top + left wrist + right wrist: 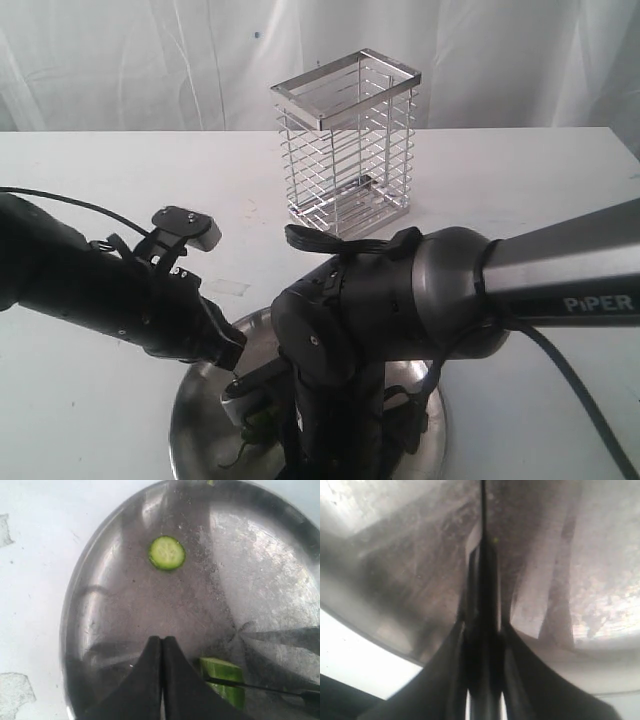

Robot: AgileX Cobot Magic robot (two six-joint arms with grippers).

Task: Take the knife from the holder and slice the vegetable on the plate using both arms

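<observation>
Right gripper (482, 622) clamps the knife (483, 510) over the plate (280, 580) while left gripper (162, 642) (jaws pressed together) sits beside the vegetable (222, 672).

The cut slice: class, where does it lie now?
In the left wrist view the cut slice lies on the plate, apart from the remaining vegetable by the left fingers.

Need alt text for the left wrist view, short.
A steel plate fills the view, with one round green slice lying on it. Beside the shut black fingers, a thin knife blade crosses the vegetable.
</observation>
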